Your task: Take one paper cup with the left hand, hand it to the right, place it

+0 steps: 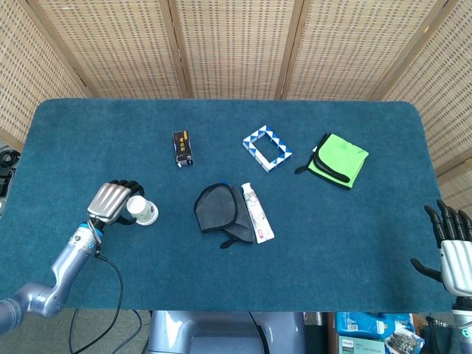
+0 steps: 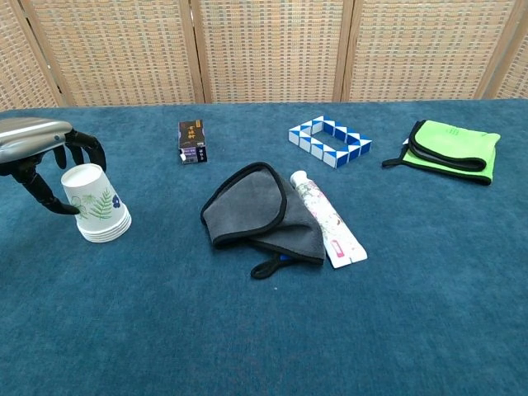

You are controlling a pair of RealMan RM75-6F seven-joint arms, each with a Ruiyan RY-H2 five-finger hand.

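A stack of white paper cups with a green leaf print (image 1: 143, 211) (image 2: 97, 208) stands upside down at the left of the blue table. My left hand (image 1: 112, 200) (image 2: 37, 142) is right up against it from the left. Its fingers (image 2: 87, 150) reach around the top cup's far side and its thumb (image 2: 51, 198) reaches down to the cup's left side. The stack stands on the table, not lifted. My right hand (image 1: 451, 247) hovers by the table's lower right corner with fingers spread and nothing in it; only the head view shows it.
A grey cloth (image 1: 220, 209) (image 2: 252, 210) and a toothpaste tube (image 1: 257, 212) (image 2: 328, 220) lie mid-table. Behind them are a small black box (image 1: 182, 147) (image 2: 192, 141), a blue-white snake puzzle (image 1: 266, 147) (image 2: 329, 139) and a green folded cloth (image 1: 339, 160) (image 2: 452, 150). A wicker screen stands at the back.
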